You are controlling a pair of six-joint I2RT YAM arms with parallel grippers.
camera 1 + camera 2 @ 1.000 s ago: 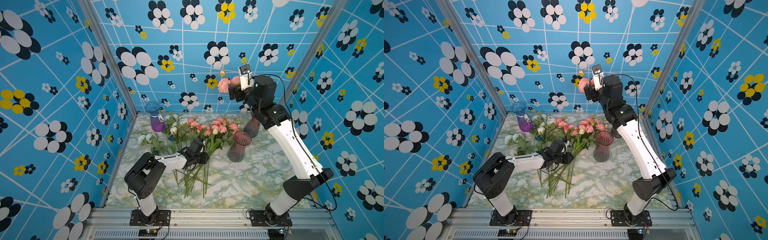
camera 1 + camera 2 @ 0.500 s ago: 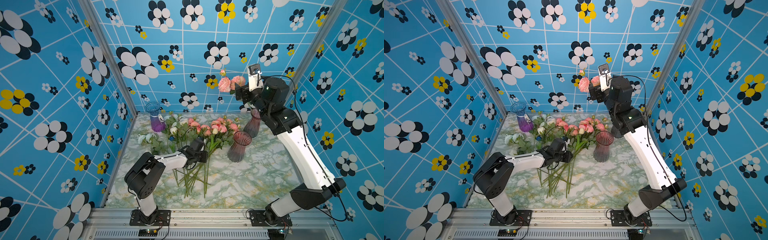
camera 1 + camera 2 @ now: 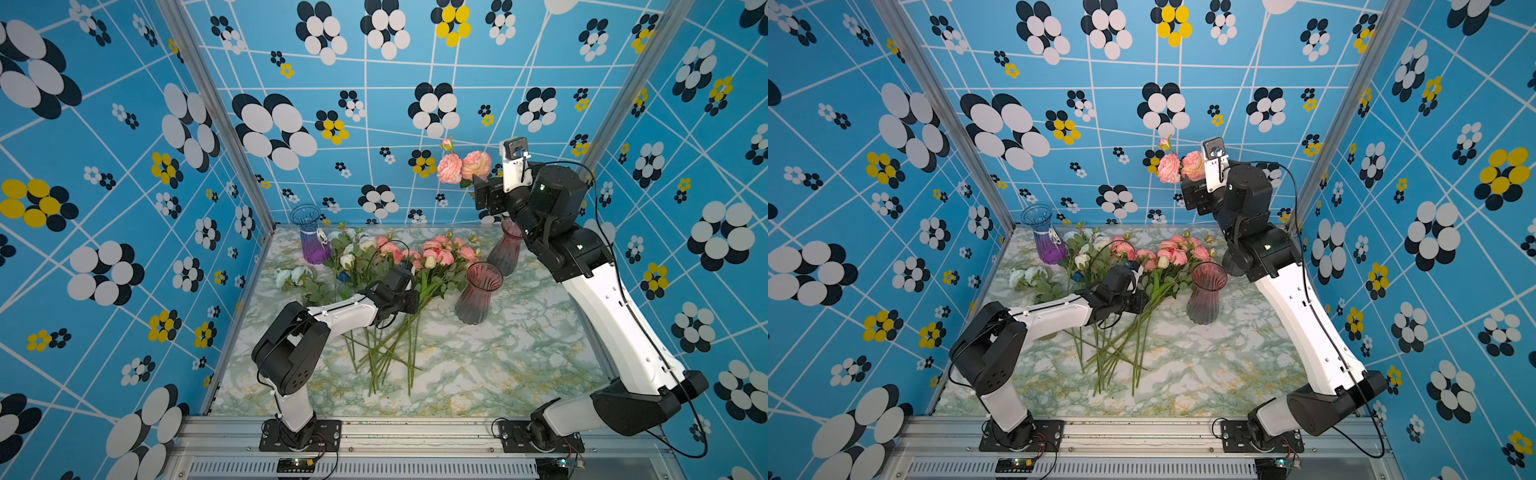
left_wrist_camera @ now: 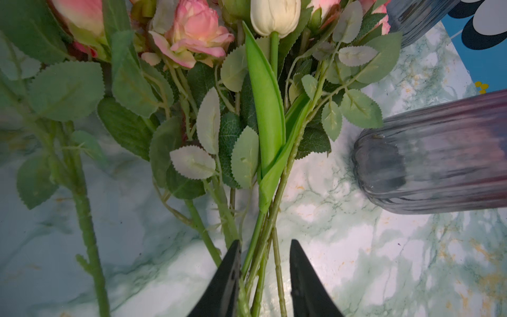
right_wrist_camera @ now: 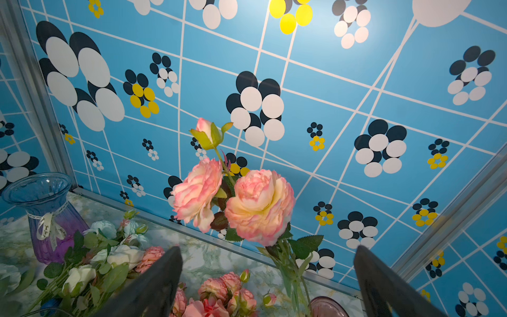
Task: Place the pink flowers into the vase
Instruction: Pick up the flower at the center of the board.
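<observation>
Vases: three are standing in both top views: blue-purple vase [image 3: 309,243] left of centre, near mauve vase [image 3: 476,295] at centre, far mauve vase [image 3: 503,257] just right of it, higher. Arms: two are showing, left arm [image 3: 345,309] lower left, right arm [image 3: 615,316] right side. Tall pink stem [image 3: 463,166], upper centre: is carrying two blooms, one bud. Blue flower [image 3: 342,276]: one is showing. Pile [image 3: 440,257]: stems are overlapping, count unclear.

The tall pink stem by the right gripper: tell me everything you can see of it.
The tall pink stem carries two full ruffled blooms, pink-edged with cream-yellow centres, a small closed bud above them and dark serrated leaves below; it looks like fabric. It stands nearly upright, its green stalk running down to the mouth of the dark pink vase. The right gripper is open, one jaw on each side, neither touching it.
</observation>
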